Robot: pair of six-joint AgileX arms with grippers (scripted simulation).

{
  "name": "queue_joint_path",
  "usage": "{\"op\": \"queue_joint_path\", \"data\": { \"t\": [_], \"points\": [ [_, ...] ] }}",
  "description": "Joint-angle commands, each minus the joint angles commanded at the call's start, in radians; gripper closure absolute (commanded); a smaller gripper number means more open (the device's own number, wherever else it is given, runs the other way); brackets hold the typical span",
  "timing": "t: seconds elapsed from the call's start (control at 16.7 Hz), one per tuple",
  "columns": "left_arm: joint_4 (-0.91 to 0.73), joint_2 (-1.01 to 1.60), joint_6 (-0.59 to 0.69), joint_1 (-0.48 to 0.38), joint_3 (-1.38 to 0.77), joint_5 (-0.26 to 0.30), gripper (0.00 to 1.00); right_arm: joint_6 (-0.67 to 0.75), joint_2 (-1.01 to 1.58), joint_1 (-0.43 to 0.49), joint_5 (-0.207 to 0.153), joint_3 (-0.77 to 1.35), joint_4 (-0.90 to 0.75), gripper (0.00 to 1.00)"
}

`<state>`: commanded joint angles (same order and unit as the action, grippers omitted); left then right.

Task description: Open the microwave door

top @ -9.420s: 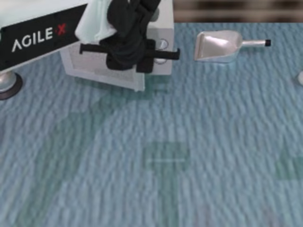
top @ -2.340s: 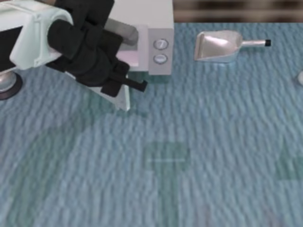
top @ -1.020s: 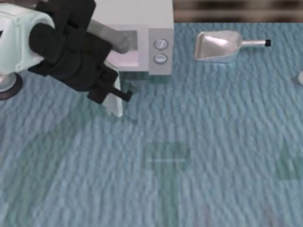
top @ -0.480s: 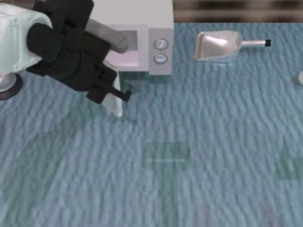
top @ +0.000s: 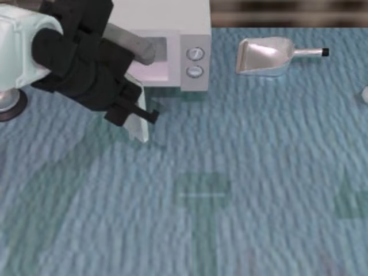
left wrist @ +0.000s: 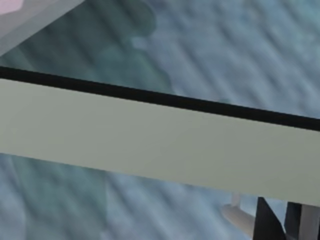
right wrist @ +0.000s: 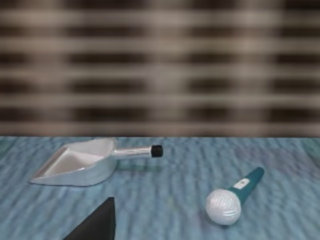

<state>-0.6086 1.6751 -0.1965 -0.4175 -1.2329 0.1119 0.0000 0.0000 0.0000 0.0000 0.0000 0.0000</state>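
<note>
One microwave (top: 172, 34) sits at the far left of the table (top: 230, 201), with two round silver knobs (top: 195, 62) on its front panel. The one microwave door (top: 140, 123) is swung out toward the near side, so the pale inside (top: 155, 66) shows. My left gripper (top: 138, 112) is right at the door's free edge with its fingers at the handle on the outer face; my wrist view is mostly filled by that pale edge. My right arm is parked out of the top view, and I honestly can't tell its finger state. Also around: one metal scoop (top: 267, 56) and one teal-handled microphone (right wrist: 232, 197).
</note>
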Motion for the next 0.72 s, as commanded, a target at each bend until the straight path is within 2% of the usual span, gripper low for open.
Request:
{"op": "queue_joint_path", "data": {
  "t": [0.48, 0.72],
  "points": [
    [0.000, 0.000, 0.000, 0.000, 0.000, 0.000, 1.00, 0.000, 0.000, 0.000, 0.000, 0.000, 0.000, 0.00],
    [-0.002, -0.006, -0.026, 0.008, 0.005, 0.020, 1.00, 0.000, 0.000, 0.000, 0.000, 0.000, 0.000, 0.00]
  ]
}}
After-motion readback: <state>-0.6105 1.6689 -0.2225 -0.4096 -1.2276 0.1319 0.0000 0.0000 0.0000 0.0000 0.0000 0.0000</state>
